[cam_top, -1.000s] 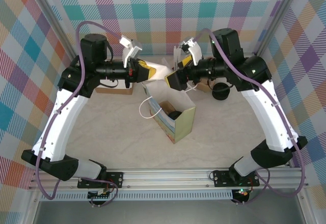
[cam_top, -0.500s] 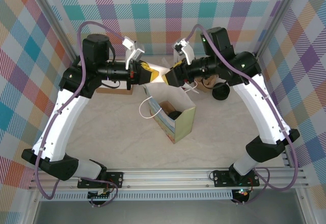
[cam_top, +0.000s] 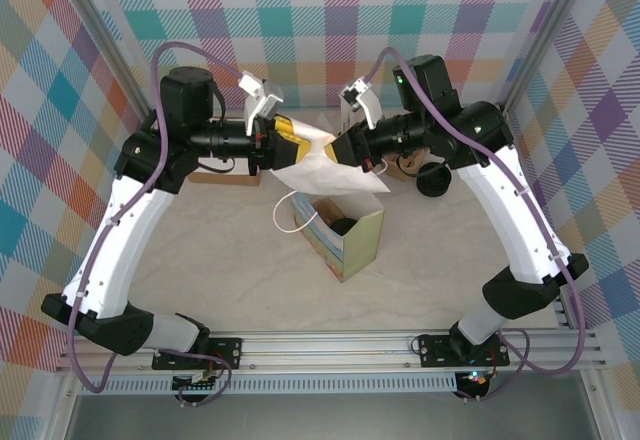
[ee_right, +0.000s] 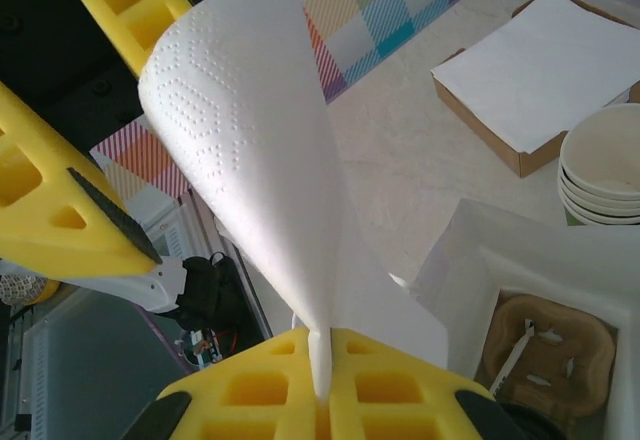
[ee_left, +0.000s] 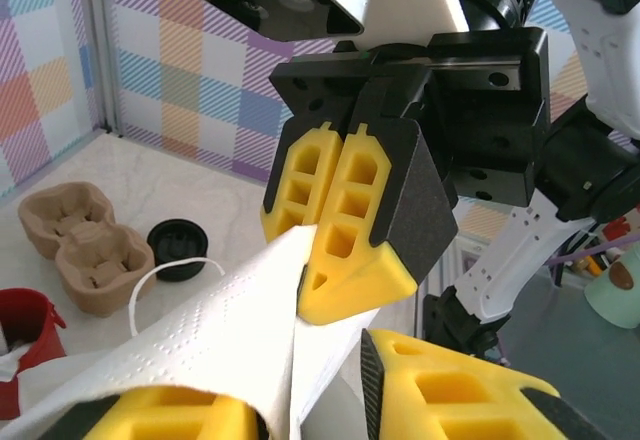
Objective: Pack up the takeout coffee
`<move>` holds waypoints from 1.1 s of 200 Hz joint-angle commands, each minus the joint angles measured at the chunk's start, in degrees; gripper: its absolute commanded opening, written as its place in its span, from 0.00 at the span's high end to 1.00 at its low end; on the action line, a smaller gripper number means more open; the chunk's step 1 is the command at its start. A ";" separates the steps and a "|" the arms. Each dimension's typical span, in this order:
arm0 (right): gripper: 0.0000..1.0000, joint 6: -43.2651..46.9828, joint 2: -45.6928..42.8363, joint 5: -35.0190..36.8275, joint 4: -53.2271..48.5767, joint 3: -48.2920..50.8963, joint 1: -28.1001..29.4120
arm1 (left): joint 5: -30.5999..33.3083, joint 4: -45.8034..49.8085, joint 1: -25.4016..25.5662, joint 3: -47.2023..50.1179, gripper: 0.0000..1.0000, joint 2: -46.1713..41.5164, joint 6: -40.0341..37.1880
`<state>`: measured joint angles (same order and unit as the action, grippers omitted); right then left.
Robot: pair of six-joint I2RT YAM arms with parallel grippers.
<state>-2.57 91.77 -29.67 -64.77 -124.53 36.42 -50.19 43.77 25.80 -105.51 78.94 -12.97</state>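
A white paper napkin (cam_top: 322,168) hangs between both grippers above the open paper bag (cam_top: 362,240). My right gripper (ee_right: 322,345) is shut on one corner of the napkin (ee_right: 250,140). My left gripper (ee_left: 310,380) is open. The napkin (ee_left: 190,340) lies loosely over one of its yellow fingers (ee_left: 150,415), with a gap to the other. In the top view the left gripper (cam_top: 298,142) and right gripper (cam_top: 340,150) almost meet tip to tip. A dark round shape (cam_top: 344,226) sits inside the bag; I cannot tell whether it is the takeout coffee.
A flat brown box of white sheets (ee_right: 540,80) and a stack of cream cups (ee_right: 605,160) stand beyond the bag (ee_right: 470,260). A tan cup carrier (ee_left: 85,250), a loose black lid (ee_left: 180,263) and a red cup (ee_left: 20,330) lie on the table to the right.
The right gripper swung in to the napkin and shut on it. The left jaws have parted. The napkin now hangs spread over the bag.
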 commanded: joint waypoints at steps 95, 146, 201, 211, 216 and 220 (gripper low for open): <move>0.94 -2.26 -5.48 4.51 -1.84 7.27 0.31 | 23.46 -11.84 0.47 18.93 0.28 -21.93 6.88; 0.93 -3.06 -5.22 8.92 -4.06 10.32 0.31 | 31.27 -13.54 0.41 27.90 0.24 -28.85 10.38; 0.93 -2.87 -3.52 10.94 -6.99 10.82 0.36 | 33.85 -11.86 0.46 31.44 0.24 -31.28 11.65; 0.93 -2.75 -2.90 11.20 -7.82 10.46 0.32 | 33.93 -11.80 0.50 31.60 0.24 -31.34 11.80; 0.93 -2.70 -2.59 11.30 -8.31 10.20 0.36 | 34.02 -11.73 0.43 31.60 0.24 -31.30 11.73; 0.93 -2.63 -2.30 11.38 -8.62 10.03 0.32 | 34.09 -11.69 0.47 31.60 0.24 -31.32 11.66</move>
<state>-5.19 87.57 -19.22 -70.19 -113.80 36.42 -17.43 32.82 25.85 -74.61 48.34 -2.28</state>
